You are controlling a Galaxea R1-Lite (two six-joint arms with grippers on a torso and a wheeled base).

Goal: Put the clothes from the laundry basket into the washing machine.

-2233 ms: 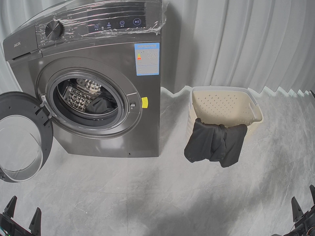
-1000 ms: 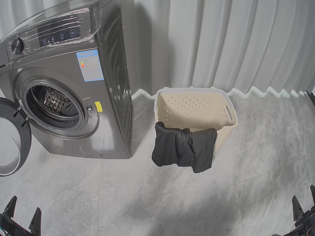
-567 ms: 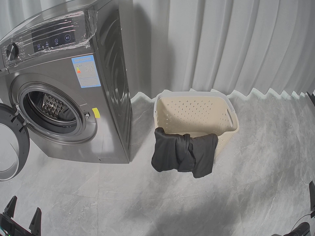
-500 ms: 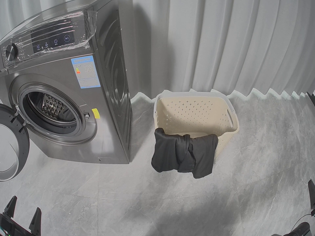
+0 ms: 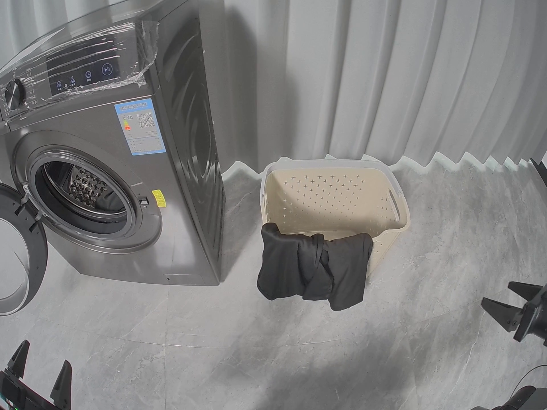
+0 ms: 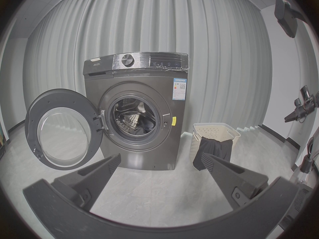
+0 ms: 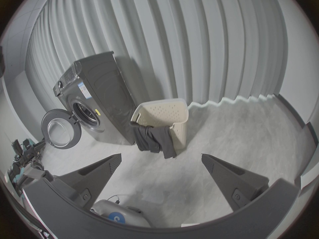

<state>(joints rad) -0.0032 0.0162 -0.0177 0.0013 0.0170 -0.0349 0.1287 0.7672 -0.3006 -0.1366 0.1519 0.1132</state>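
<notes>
A cream laundry basket (image 5: 393, 200) stands on the floor to the right of the grey washing machine (image 5: 171, 160). A black garment (image 5: 313, 269) hangs over the basket's near rim, down to the floor. Dark cloth (image 6: 146, 123) lies inside the drum (image 5: 85, 192). My left gripper (image 5: 41, 365) is open and holds nothing, low at the near left, far from the basket. My right gripper (image 5: 497, 293) is open too, at the right edge, well right of the garment. The left wrist view looks past the left gripper (image 6: 159, 160) toward the machine; the right wrist view looks past the right gripper (image 7: 160, 156) toward the basket (image 7: 166, 112).
The machine's round door (image 5: 17, 257) is swung open to its left. A white curtain (image 5: 370, 58) hangs behind everything. Bare grey floor (image 5: 256, 348) lies between me and the basket.
The head camera has turned, sliding the machine and basket leftward in the picture. My right gripper has moved level with the floor from the bottom right corner to the right edge. The left gripper moved level with the floor.
</notes>
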